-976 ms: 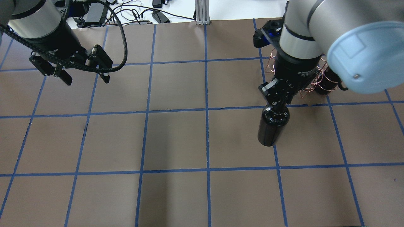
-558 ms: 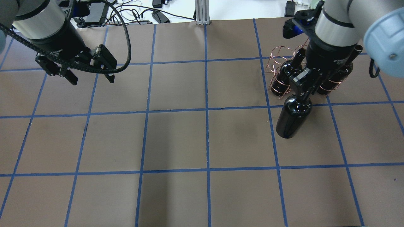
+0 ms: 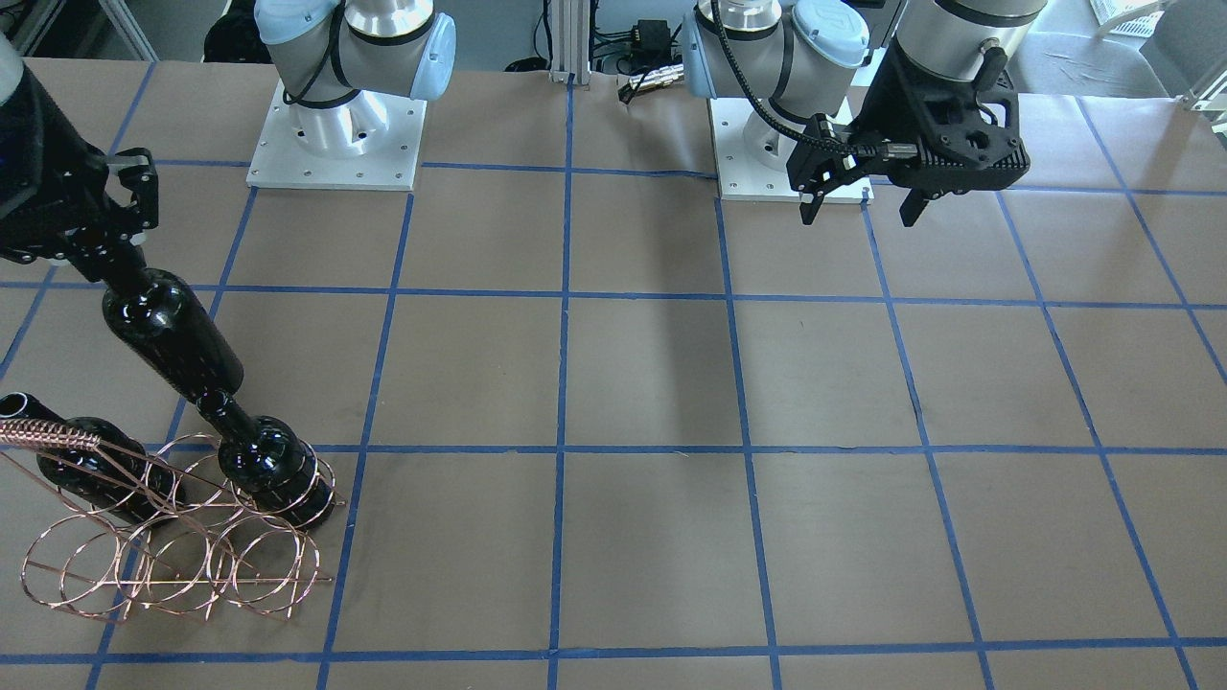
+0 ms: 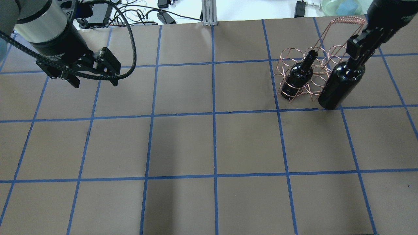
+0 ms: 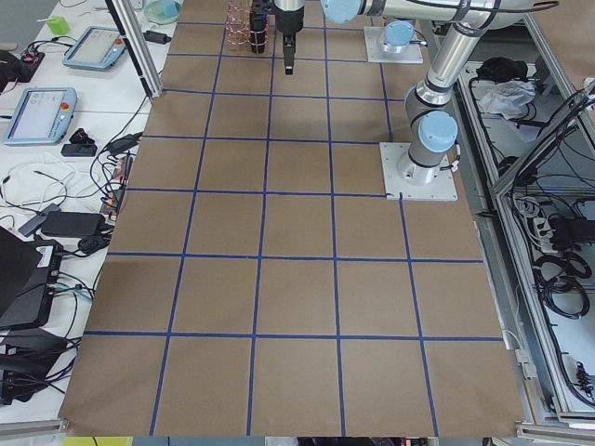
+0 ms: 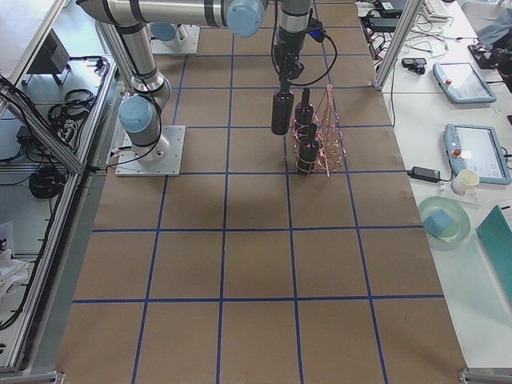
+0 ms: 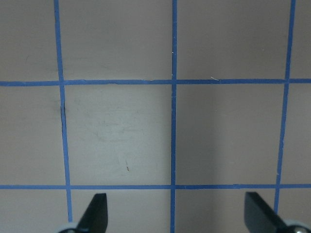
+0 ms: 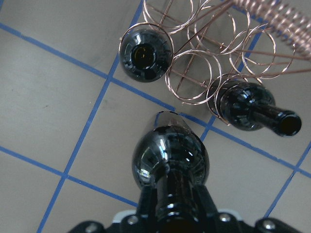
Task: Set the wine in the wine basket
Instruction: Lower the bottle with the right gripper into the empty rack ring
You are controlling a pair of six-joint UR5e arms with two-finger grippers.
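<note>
My right gripper (image 4: 356,56) is shut on the neck of a glossy black wine bottle (image 4: 340,86) and holds it upright, off the table, just on my side of the copper wire wine basket (image 4: 347,20). Two more black bottles stand in the basket: one (image 4: 297,75) at its left end, the other hidden here. The right wrist view shows the held bottle (image 8: 170,155), both basket bottles (image 8: 146,53) (image 8: 248,111) and empty hoops (image 8: 194,73) between them. The front view shows gripper (image 3: 107,261), bottle (image 3: 171,337) and basket (image 3: 48,436). My left gripper (image 4: 94,84) hangs open and empty at the far left.
Cables and power bricks (image 4: 98,13) lie past the table's far edge beside an aluminium post (image 4: 209,13). A green bowl (image 4: 339,6) sits behind the basket. The arm bases (image 3: 335,144) (image 3: 786,153) stand at my edge. Blue tape lines grid the brown table.
My right arm has carried the bottle to the right and away from me, up to the basket. My left gripper has barely moved and stays open.
</note>
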